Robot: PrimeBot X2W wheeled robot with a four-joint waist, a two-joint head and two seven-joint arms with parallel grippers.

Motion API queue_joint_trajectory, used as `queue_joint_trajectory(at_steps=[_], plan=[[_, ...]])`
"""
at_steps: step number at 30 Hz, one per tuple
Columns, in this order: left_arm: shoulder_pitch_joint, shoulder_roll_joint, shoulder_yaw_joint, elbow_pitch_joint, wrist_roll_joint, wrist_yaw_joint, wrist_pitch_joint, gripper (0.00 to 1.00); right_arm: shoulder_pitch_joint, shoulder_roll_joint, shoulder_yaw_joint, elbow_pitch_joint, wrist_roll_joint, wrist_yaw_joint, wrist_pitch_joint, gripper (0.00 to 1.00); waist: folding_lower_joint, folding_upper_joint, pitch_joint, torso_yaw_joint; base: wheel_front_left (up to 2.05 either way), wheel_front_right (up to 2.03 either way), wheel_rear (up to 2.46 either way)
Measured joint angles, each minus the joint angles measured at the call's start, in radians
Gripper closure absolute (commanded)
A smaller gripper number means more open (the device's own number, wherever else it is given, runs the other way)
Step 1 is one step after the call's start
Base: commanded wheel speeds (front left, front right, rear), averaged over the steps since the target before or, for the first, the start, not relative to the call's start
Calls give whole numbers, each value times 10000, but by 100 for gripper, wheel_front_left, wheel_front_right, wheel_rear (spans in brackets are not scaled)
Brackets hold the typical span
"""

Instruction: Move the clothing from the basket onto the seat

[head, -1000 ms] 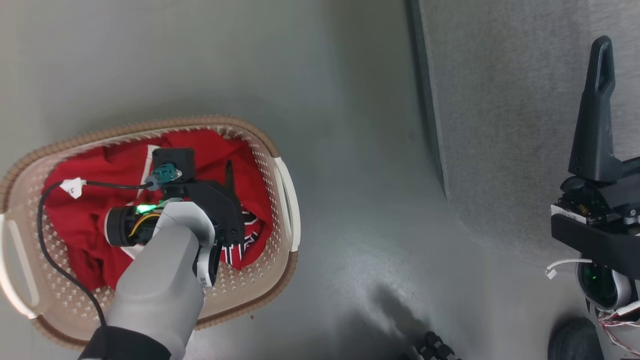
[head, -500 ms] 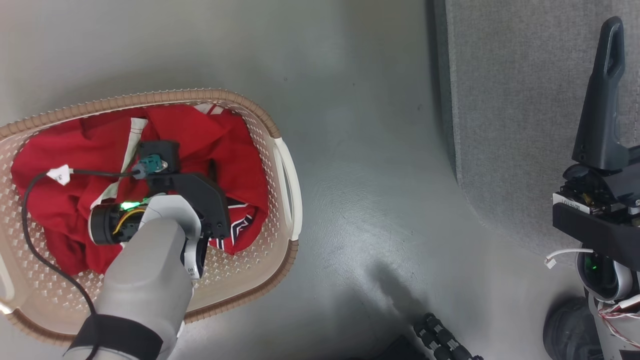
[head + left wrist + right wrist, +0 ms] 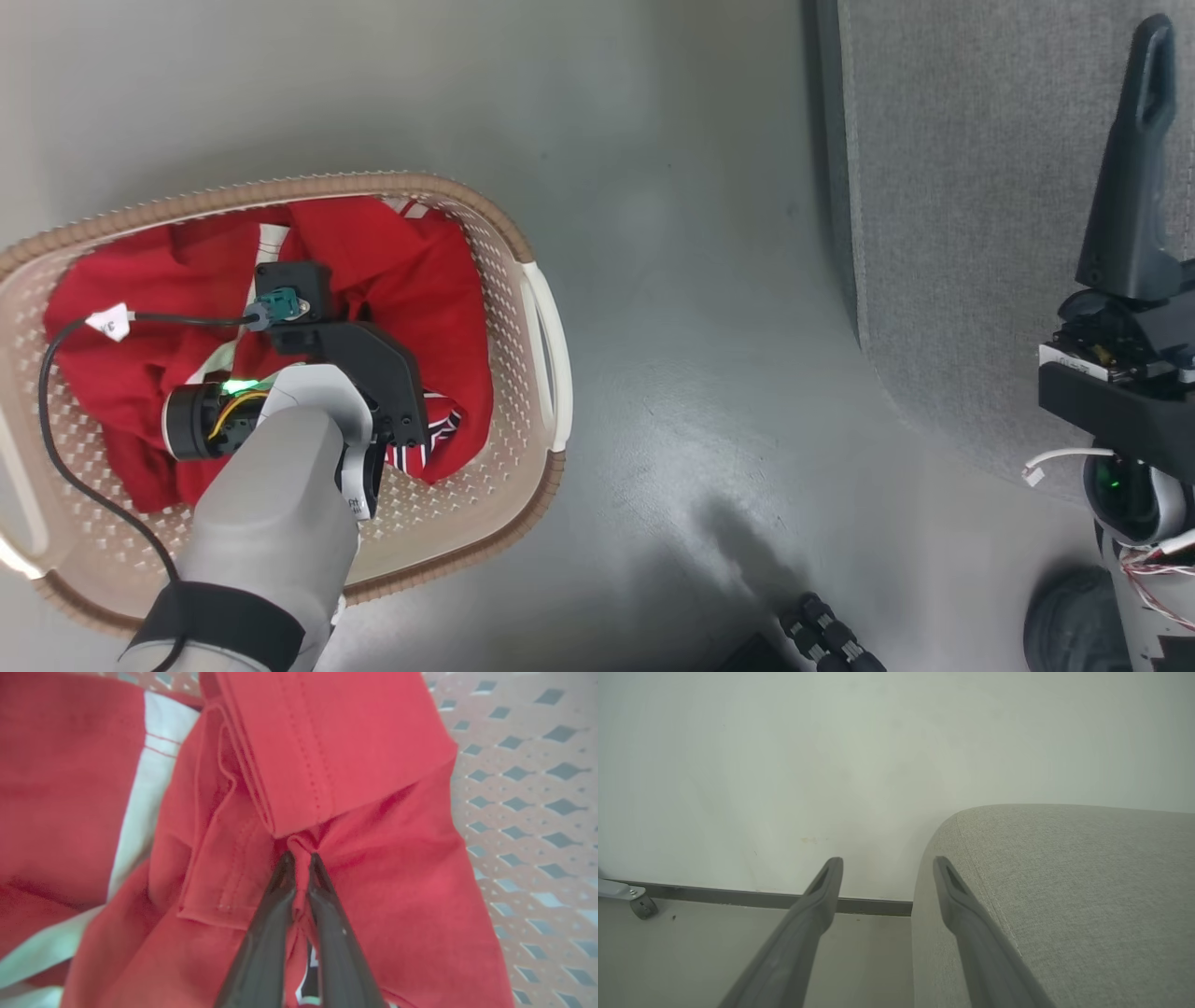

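Head view: my left pincer [image 3: 299, 857] is down in the basket [image 3: 526, 250], and my right pincer [image 3: 887, 861] is up by the seat [image 3: 971, 233].
Left to right: the basket sits on the floor [image 3: 681, 233] at left, with the clothing [image 3: 411, 280] piled inside, red with white panels. In the left wrist view my left pincer's jaws are nearly together, pinching a fold of the red fabric, with the basket's perforated wall to its right. Floor separates the basket and seat, which are well apart. At right my right pincer stands wide, one finger over the seat's rounded corner.
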Motion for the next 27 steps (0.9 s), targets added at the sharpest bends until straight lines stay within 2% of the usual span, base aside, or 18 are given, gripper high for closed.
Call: queue_joint_trajectory(at_steps=[13,23,27], plan=[[444,-58,-339,-35,-2,-531,-859,100,10,127,6,1012,-2,307,0,0,-1,0,-912,394,0,0,0],[1517,-71,-798,-1120,-382,-878,-1864,100,75,146,63,2332,-29,571,0,0,-2,0,-2273,862,0,0,0],[1767,-77,-951,-1488,-694,-880,-2029,100,303,144,-8,2763,-29,617,0,0,-2,-1,-2838,1053,0,0,0]])
